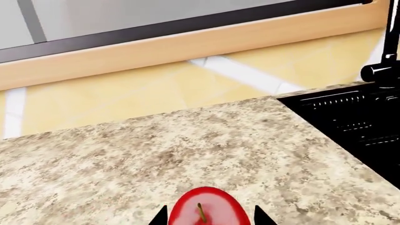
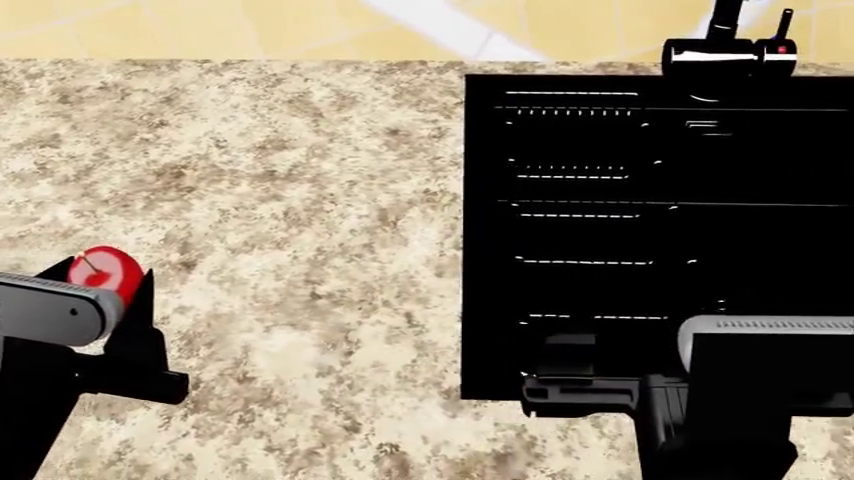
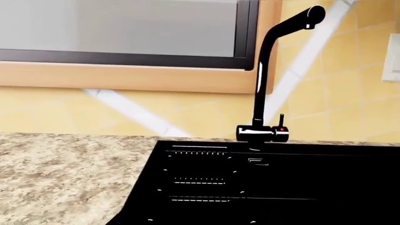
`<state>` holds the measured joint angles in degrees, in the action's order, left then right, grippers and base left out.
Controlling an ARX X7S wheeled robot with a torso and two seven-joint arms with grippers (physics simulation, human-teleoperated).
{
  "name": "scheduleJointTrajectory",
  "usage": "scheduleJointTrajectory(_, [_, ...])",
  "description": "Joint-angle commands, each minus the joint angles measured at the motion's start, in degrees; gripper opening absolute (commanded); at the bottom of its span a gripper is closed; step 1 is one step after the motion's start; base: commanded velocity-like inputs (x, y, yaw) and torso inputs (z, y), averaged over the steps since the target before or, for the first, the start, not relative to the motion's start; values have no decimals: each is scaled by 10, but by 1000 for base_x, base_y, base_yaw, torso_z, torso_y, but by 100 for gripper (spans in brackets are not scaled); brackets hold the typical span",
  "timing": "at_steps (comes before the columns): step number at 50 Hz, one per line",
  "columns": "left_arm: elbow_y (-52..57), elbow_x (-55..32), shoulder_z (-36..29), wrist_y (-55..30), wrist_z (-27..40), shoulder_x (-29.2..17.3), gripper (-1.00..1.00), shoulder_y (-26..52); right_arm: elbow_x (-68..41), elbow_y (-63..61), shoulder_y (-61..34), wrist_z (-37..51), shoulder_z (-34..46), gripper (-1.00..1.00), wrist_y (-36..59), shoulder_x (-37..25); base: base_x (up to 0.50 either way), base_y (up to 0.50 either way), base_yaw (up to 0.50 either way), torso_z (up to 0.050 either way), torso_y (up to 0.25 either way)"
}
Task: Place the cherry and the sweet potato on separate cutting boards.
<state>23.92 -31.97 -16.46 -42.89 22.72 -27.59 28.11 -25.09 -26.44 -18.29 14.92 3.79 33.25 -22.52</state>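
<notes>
Cherry [image 1: 205, 207], glossy red with a thin stem pointing up, is seen clamped between the two dark fingertips of the left gripper [image 1: 209, 216] in the left wrist view; the fingertips sit close on either side of the fruit, touching it; in the head view the same fruit [image 2: 104, 272] is held at the end of the left arm, above the speckled granite countertop [image 2: 294, 200] near its left side. The right gripper [image 2: 587, 385] is seen only partly in the head view, low against the black sink [image 2: 641, 220]; whether its fingers are apart or together cannot be told. The sink basin is shown dark, and nothing can be made out inside it; a black faucet [image 3: 265, 93] with a small red-marked lever stands at its back edge. No writing can be read anywhere. A yellow tiled wall [image 1: 156, 89] is seen behind the counter.
</notes>
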Motion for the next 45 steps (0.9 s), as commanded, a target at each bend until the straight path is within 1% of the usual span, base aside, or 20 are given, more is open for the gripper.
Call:
scheduleJointTrajectory(1, [-4,-6,-3,6,3,2,-100,0,0,2,1,1,2,100,-2,-1,-7,-500,0,0,0])
scheduleJointTrajectory(45, [-2,-13,-4,7,4,-2,-100,0,-4,-3,4,7,6,100,-3,-9,-6,-500,0,0,0])
